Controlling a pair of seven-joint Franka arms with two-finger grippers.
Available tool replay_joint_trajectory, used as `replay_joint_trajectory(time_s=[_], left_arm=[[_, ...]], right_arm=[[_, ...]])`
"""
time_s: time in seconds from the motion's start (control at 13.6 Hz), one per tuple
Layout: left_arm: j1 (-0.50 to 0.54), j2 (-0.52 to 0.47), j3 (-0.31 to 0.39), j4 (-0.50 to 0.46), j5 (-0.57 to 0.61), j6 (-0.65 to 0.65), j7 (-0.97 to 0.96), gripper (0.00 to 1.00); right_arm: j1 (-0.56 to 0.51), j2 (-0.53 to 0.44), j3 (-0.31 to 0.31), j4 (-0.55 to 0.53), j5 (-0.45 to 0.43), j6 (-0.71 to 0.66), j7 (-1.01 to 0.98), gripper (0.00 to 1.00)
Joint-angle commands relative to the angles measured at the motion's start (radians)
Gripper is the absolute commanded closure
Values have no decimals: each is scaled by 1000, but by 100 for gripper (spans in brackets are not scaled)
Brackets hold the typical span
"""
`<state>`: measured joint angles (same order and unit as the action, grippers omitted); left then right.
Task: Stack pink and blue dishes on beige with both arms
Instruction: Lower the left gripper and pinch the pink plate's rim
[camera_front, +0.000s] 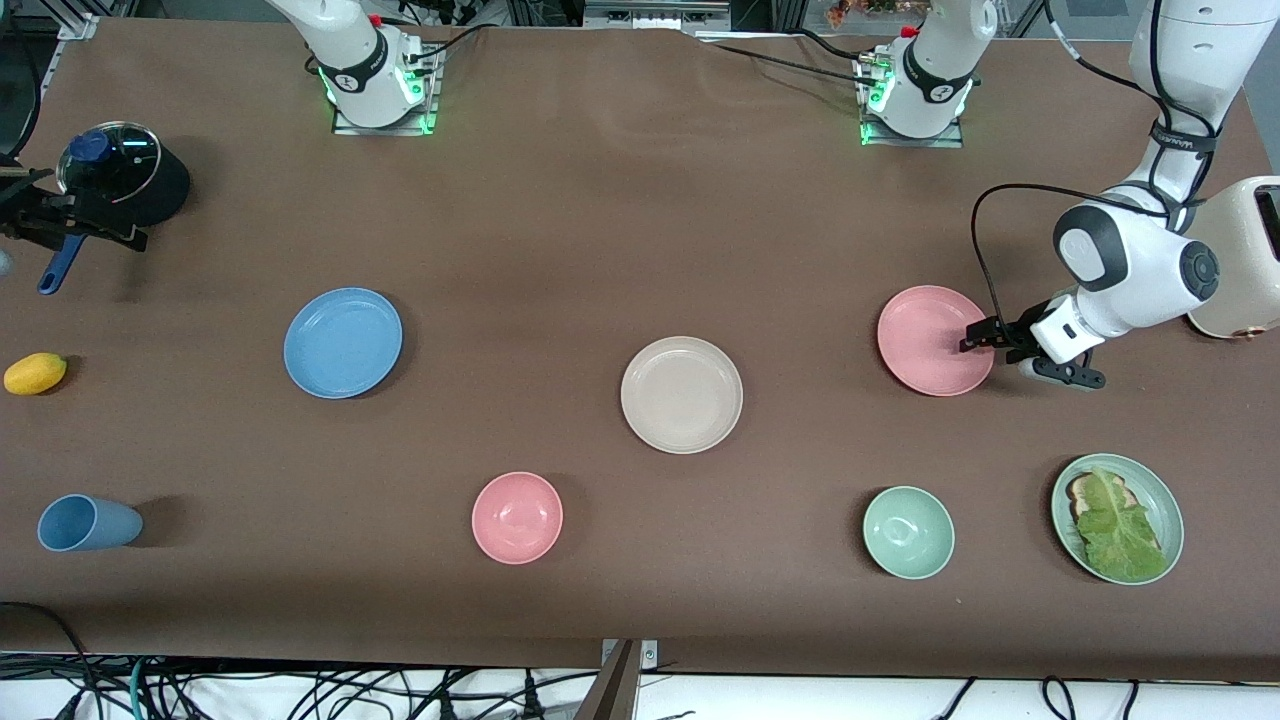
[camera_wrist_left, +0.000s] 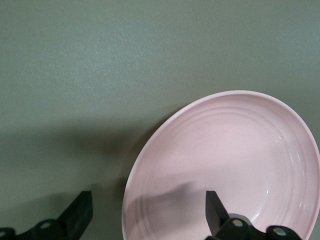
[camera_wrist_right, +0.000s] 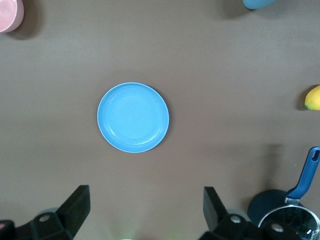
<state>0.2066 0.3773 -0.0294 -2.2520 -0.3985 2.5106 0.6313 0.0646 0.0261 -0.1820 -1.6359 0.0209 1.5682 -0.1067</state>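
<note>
Nothing is stacked yet: the beige plate lies bare mid-tabletop, the pink plate at its 3 o'clock, the blue plate at its 9 o'clock. The left gripper, jaws apart, straddles the pink plate's 3 o'clock rim. The right gripper, also apart, hangs high above the blue plate.

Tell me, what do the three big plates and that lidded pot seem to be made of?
The pink plate, blue plate and beige plate look like matte plastic or a wheat-fibre blend: flat colour, soft sheen, faint moulded rings. It could be glazed ceramic. The pot looks like dark metal, and its lid like glass, being see-through and reflective.
</note>
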Motion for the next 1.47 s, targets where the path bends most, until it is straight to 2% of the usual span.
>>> replay_joint_trajectory(time_s=[0.0, 0.22, 0.44, 0.52, 1.18, 1.4], left_arm=[[-7, -29, 3, -31, -43, 14, 34, 17], [-7, -26, 3, -31, -43, 14, 36, 61], [-7, -25, 3, -29, -43, 14, 36, 92], [-7, -23, 3, -28, -42, 14, 36, 100], [-9, -37, 0, -5, -40, -3, 28, 100], [-10, -47, -14, 63, -42, -97, 15, 100]], right_arm=[[1, 5, -4, 21, -6, -19, -13, 0], [1, 3, -4, 21, -6, -19, -13, 0], [1, 5, -4, 21, -6, -19, -13, 0], [1, 3, -4, 21, -6, -19, -13, 0], [0, 3, -5, 21, -6, -19, -13, 0], [0, 3, -5, 19, -6, -20, -13, 0]])
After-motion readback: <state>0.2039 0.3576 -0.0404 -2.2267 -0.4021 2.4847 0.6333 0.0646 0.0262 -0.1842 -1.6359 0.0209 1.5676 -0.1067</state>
